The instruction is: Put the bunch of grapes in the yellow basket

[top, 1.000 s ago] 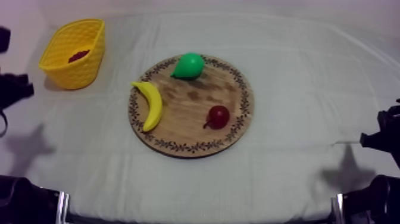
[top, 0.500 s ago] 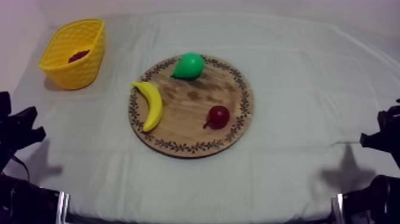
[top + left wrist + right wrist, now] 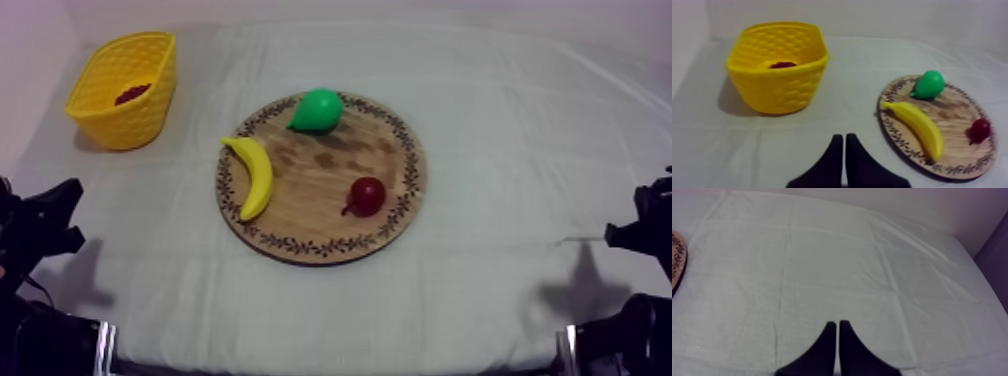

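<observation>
Three toy fruits lie on the round wooden board [image 3: 312,172] in the middle of the table [image 3: 520,120]: a banana [image 3: 252,177] along the edge nearest the left arm, a green pear [image 3: 318,110] at the far rim, and a small red fruit [image 3: 366,196] toward the right arm's side. They lie apart from one another. The yellow basket [image 3: 128,125] stands at the far left of the cloth, well apart from the board, with only bare cloth between the two. The bunch of grapes [image 3: 132,94] lies inside the basket, seen as a dark red lump over the rim; from the left wrist it shows just over the basket's near rim. Nothing leans on the basket or covers its mouth, and it stands upright. The left gripper [image 3: 844,136] hangs low at its own side of the table, facing the basket and the near edge of the board, well apart from both. Its two black fingers lie pressed together as a narrow wedge, holding nothing and touching nothing. The right gripper [image 3: 837,323] sits low at the opposite side, over bare cloth, with an edge of the board well off to one side. Its fingers are likewise closed on each other, with nothing between them.
</observation>
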### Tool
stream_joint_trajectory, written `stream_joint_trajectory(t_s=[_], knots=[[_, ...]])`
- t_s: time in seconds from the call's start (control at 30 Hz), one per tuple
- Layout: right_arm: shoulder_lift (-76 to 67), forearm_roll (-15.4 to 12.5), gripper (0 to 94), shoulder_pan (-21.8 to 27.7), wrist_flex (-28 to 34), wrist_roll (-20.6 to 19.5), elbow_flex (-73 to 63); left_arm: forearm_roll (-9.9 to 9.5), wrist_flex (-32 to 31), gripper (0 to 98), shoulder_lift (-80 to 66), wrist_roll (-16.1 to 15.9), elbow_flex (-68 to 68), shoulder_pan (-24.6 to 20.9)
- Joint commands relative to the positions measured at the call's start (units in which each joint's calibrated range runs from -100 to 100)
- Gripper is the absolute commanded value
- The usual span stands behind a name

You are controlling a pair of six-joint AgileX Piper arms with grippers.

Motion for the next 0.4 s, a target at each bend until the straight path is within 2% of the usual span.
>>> stream_joint_trajectory(t_s=[0.0, 0.37], knots=[[0.01, -0.01, 0.3, -0.02, -0.02, 0.01, -0.05, -0.02, -2.05, 0.1, 0.03, 2.0, 0.35, 0.83], [0.01, -0.01, 0.3, -0.02, -0.02, 0.01, -0.05, 0.04, -3.57, 0.1, 0.0, 1.51, 0.84, -5.55]])
